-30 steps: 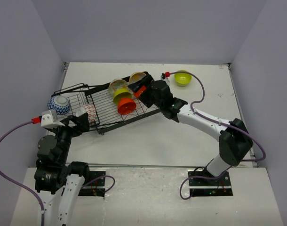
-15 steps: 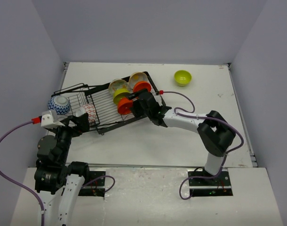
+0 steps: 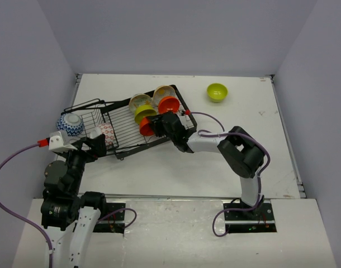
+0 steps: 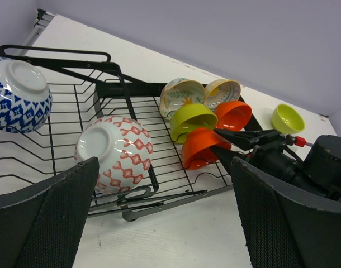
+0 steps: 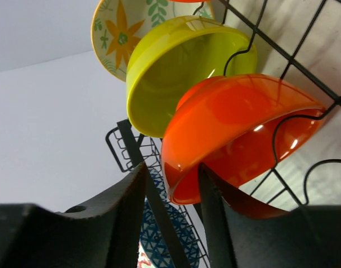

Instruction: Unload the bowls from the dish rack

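The black dish rack (image 3: 123, 114) holds several bowls. A near orange-red bowl (image 3: 147, 128) (image 5: 243, 128) stands on edge beside a lime green one (image 3: 143, 113) (image 5: 181, 67). My right gripper (image 3: 158, 124) (image 5: 171, 170) straddles the near orange-red bowl's rim. One finger is inside against the bowl, the other outside with a small gap, so the jaws are partly closed. Behind stand another orange-red bowl (image 4: 233, 114) and two cream bowls (image 4: 180, 94). A red-and-white bowl (image 4: 114, 151) and a blue-and-white bowl (image 4: 17, 95) lie upside down at the rack's left end. My left gripper (image 3: 95, 144) (image 4: 165, 223) hangs wide open and empty before the rack's near edge.
A second lime green bowl (image 3: 217, 91) sits upright on the white table at the back right. The rack lies at an angle across the table's left half. Grey walls enclose the table on three sides. The right arm's purple cable (image 3: 212, 120) loops above the table.
The right arm has reached further left into the rack, and its jaws have narrowed around the near orange-red bowl's rim. The left arm and all bowls have stayed put.
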